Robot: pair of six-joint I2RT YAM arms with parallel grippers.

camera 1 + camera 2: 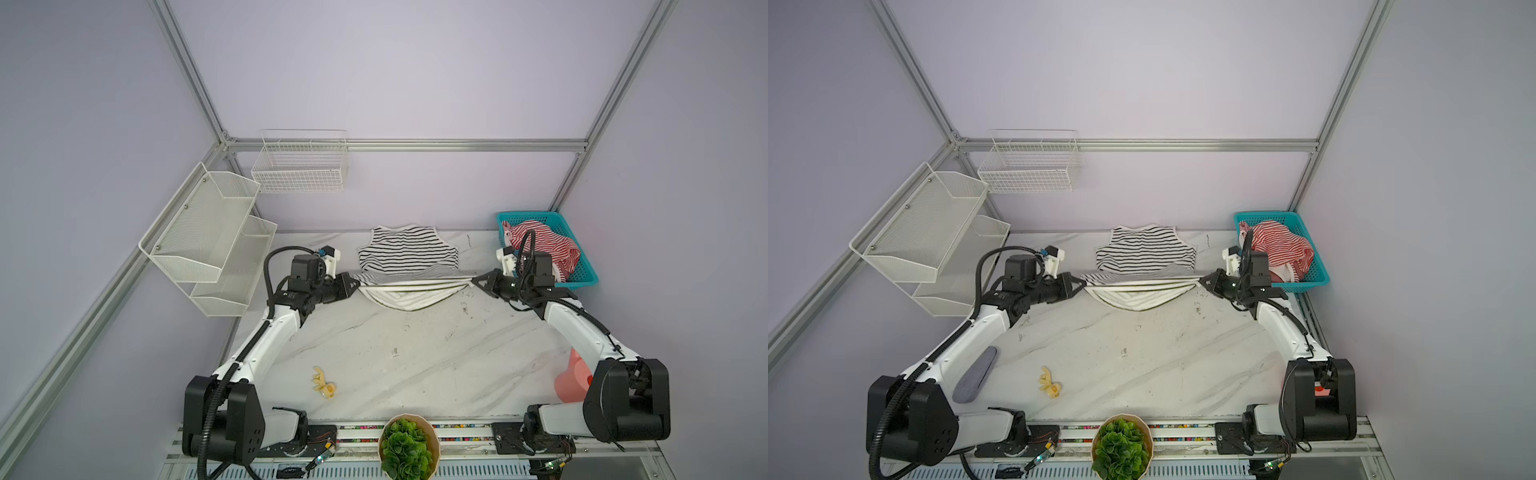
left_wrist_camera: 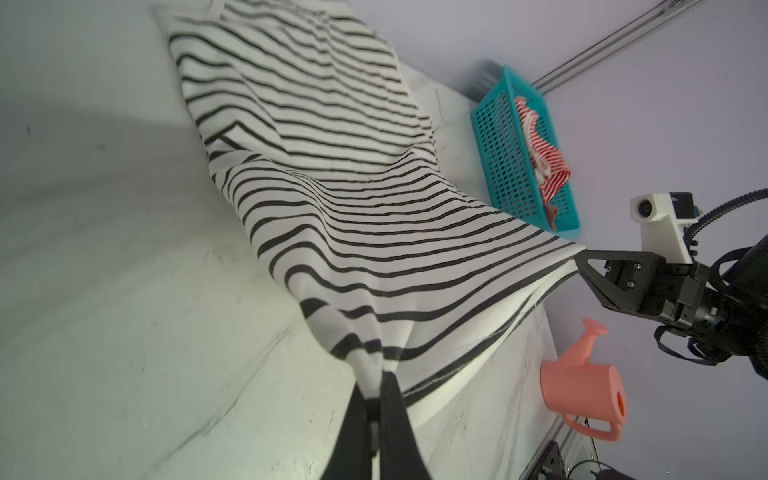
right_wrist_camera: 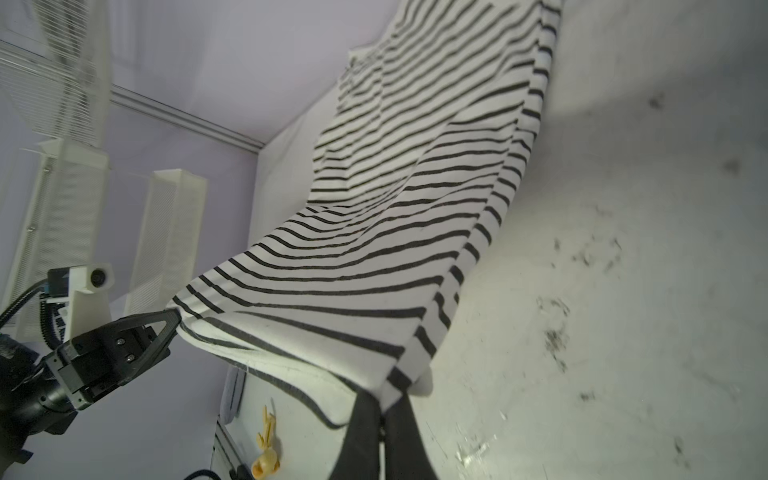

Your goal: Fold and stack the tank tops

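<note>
On the table (image 1: 395, 353) we find the spread tank top (image 1: 407, 249) at 12 o'clock. Its far part lies flat and its near edge is raised between the left gripper (image 1: 355, 286), clamped on the corner at the garment's 8 o'clock, and the right gripper (image 1: 476, 283), clamped on the corner at its 4 o'clock. At 2 o'clock the basket (image 1: 582, 282) stands on the table with the bunched tank top (image 1: 544, 243) in it. The watering can (image 1: 571, 384) sits at 4 o'clock, the potted plant (image 1: 407, 451) at 6 o'clock just past the near edge, and the small toy (image 1: 324, 384) at 7 o'clock. The two-tier shelf (image 1: 208, 232) hangs at 10 o'clock and the wire rack (image 1: 299, 174) at 11 o'clock.
</note>
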